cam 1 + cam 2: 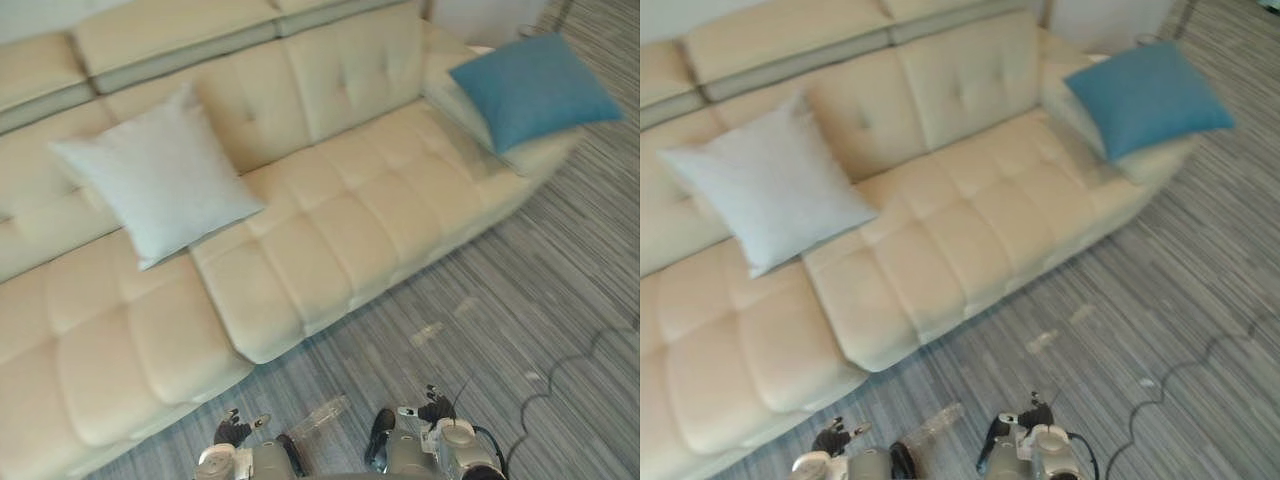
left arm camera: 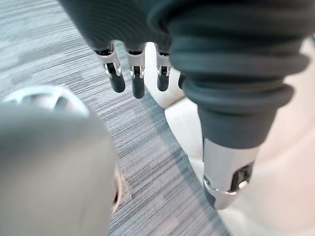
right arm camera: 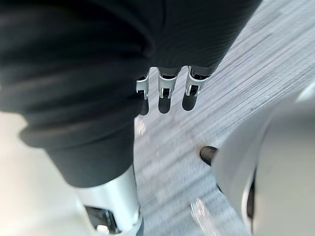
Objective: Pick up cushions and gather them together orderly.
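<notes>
Left robot hand [image 2: 138, 81] and right robot hand [image 3: 167, 93] hang slack-fingered, empty.

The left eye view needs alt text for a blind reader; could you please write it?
A cream sofa holds two cushions far apart: a pale grey cushion against the backrest on the left, a blue cushion at the right end. Both the left robot hand and right robot hand hang open above striped grey carpet.
</notes>
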